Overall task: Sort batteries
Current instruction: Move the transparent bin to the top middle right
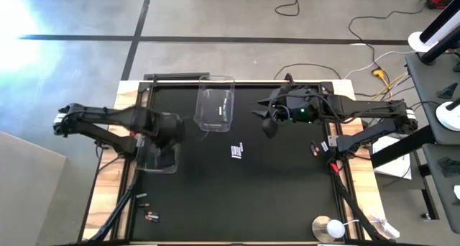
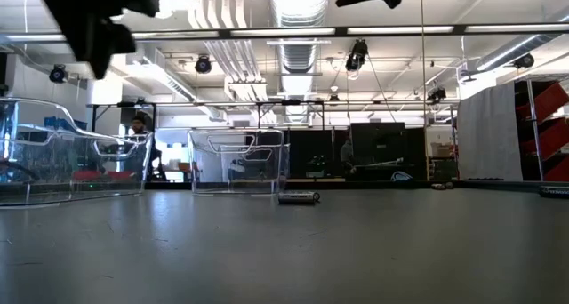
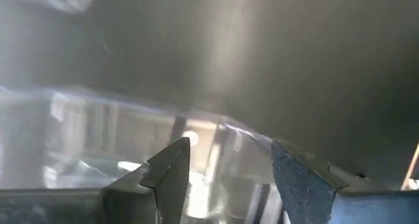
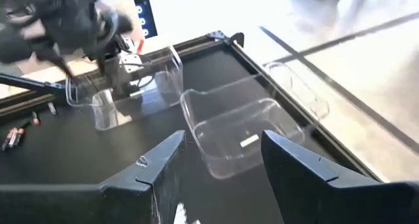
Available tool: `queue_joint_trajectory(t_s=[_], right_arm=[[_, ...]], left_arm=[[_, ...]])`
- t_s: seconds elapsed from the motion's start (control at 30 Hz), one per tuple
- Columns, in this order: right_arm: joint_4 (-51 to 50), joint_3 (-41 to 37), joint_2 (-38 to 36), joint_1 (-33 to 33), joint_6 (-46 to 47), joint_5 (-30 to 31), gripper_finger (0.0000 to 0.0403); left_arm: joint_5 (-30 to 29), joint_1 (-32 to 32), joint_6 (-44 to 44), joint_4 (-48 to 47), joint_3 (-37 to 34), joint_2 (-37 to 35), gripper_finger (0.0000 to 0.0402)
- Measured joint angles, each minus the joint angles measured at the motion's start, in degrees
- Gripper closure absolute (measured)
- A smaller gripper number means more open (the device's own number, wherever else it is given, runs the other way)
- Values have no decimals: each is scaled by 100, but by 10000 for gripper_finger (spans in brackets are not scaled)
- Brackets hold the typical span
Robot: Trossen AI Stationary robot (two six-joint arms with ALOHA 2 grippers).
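On the bench's (image 1: 287, 203) left side the left end effector (image 3: 226, 175) hangs over a clear bin (image 1: 157, 158) with its fingers spread and nothing between them. Dark batteries (image 1: 147, 216) lie near the front left corner, silver ones (image 1: 236, 151) at centre. Right of the far bin (image 1: 215, 106), the right end effector (image 4: 219, 162) hovers, open and empty.

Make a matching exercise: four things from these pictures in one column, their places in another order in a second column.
Things:
1. left tool
2. right tool
3. silver batteries
4. white disc

Places:
A. table's near right corner
B. middle of the table
C. over the left bin
D. beside the far bin

Pairs: 1-C, 2-D, 3-B, 4-A
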Motion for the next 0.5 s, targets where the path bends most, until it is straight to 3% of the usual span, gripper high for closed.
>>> queue_joint_trajectory(t_s=[0.23, 0.5], right_arm=[[322, 120, 466, 0, -155, -104, 211], [245, 533, 905, 0, -305, -105, 211]], left_arm=[[-98, -1026, -1473, 198, -383, -7, 183], [-118, -1307, -2005, 602, -848, 258, 183]])
